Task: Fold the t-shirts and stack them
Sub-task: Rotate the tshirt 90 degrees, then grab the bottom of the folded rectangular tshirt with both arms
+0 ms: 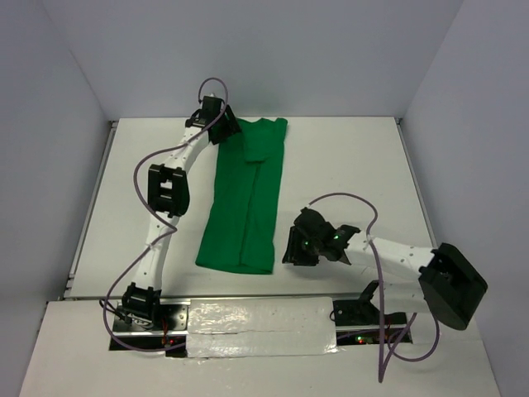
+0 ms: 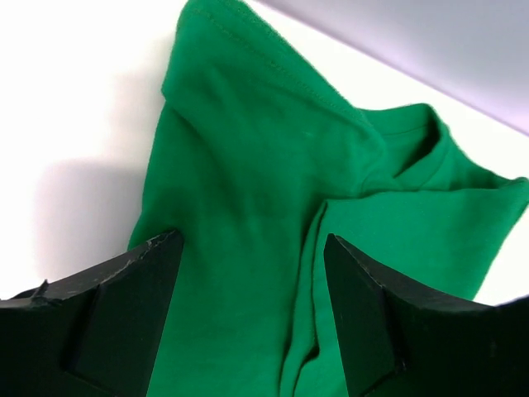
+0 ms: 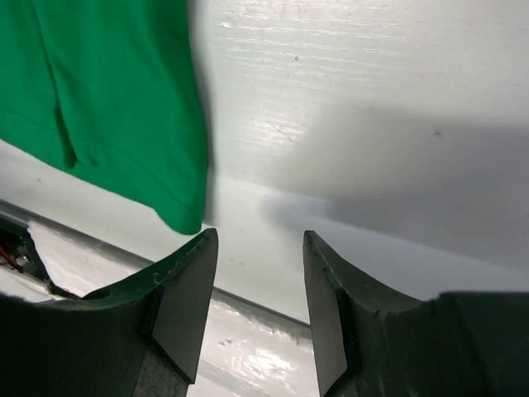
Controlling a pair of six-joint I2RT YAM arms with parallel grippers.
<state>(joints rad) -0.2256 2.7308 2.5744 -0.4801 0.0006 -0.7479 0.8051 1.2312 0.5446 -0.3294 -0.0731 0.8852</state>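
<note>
looking down from the overhead view, i have the white table [image 1: 355,165] filling most of the scene, boxed in by pale walls [image 1: 248,50]. the green t-shirt [image 1: 246,207] lies flat on it a little left of centre. it is folded lengthwise into a long narrow strip running far to near, with the collar at the far end, the hem at the near end and a fold edge running down its middle.

the left arm [image 1: 168,188] reaches from its base at the near left up to the far end of the shirt. the right arm [image 1: 397,258] lies low across the near right, pointing left toward the hem.

the left gripper [image 2: 252,248] hangs over the collar end with its jaws spread wide. in its wrist view the cloth shows between them, but nothing is pinched. the right gripper [image 3: 260,240] sits just right of the shirt's near right corner, jaws partly apart with only bare table between them, holding nothing.
</note>
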